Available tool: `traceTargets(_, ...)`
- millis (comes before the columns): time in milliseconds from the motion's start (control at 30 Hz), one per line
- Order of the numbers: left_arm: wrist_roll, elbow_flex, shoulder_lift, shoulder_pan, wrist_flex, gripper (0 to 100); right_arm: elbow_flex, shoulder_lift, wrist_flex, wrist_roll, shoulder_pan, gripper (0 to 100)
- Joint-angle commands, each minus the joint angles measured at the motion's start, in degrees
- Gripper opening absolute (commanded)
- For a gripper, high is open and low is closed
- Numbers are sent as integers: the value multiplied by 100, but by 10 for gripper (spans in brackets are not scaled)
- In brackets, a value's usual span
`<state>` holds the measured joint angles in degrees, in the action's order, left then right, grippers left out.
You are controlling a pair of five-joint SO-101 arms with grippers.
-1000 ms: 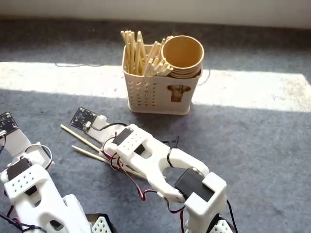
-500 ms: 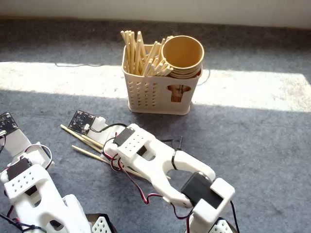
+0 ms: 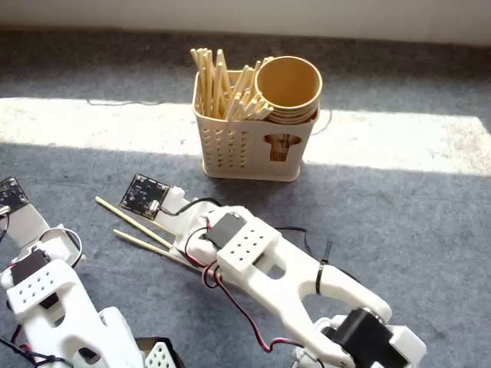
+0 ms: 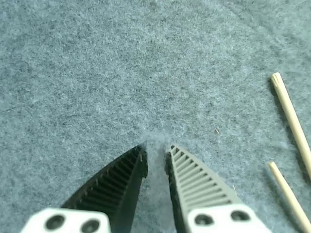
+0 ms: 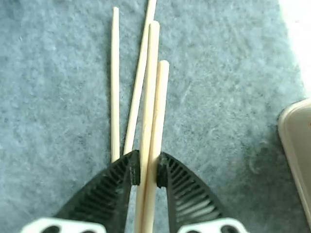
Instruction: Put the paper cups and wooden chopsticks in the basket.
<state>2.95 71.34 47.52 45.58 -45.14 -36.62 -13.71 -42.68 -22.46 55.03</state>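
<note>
Grey carpet [image 3: 399, 230] | right pincer [image 5: 147, 160] clamped on two chopsticks [image 5: 151, 97] between its tips | left pincer [image 4: 155, 155] slightly ajar, empty

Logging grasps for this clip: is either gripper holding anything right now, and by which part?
The right gripper pinches two chopsticks partway along their shafts, ends sticking out ahead. The left gripper holds nothing.

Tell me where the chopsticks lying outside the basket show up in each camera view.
High view: chopsticks lie on the carpet before the basket, partly under the right arm.
Left wrist view: two ends lie beside the left pincer, apart from it.
Right wrist view: two sit clamped in the right pincer, two more alongside on the carpet.
Shared landmark: the basket, its corner beside them in the right wrist view.
</note>
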Motion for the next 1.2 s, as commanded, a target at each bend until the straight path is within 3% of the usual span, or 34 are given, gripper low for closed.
traceTargets(0,35,-180,92,31,105,74,-101,-734,-57,-53,-92,5)
traceTargets(433,35,-180,92,31,105,74,-409,-2185,-84,-18,-488,5)
traceTargets(667,35,-180,92,31,105,74,-409,-3380,-75,1152,-497,5)
traceTargets(833,35,-180,92,31,105,74,-374,-4171,4,1292,-497,5)
traceTargets(1167,35,-180,92,31,105,74,-409,-5042,2097,1301,-497,5)
